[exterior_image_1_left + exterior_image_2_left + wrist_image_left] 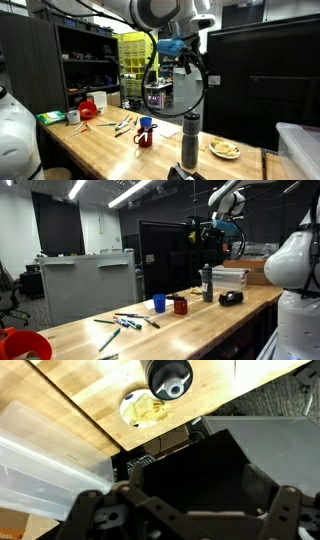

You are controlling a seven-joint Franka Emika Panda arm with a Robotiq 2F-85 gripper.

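Observation:
My gripper (pixel 186 62) hangs high above the wooden table (pixel 105 145), open and empty, in front of a large black monitor (pixel 255 80). In an exterior view the gripper (pixel 212 232) is well above a dark tumbler (pixel 207 283). The tumbler (pixel 191 135) stands upright almost straight below it. In the wrist view the gripper (pixel 190 505) shows wide-spread fingers (pixel 88 512) over the monitor's dark top, with the tumbler's lid (pixel 168 377) and a plate of food (pixel 143 408) far below. The plate (pixel 225 150) lies beside the tumbler.
A red mug (pixel 145 137) and a blue cup (pixel 146 123) stand mid-table, with scattered markers (pixel 122 125) beyond. A clear plastic bin (pixel 300 148) sits at the table's end. A black tape dispenser (pixel 231 298) lies near the tumbler. A red bowl (pixel 20 345) is at the far end.

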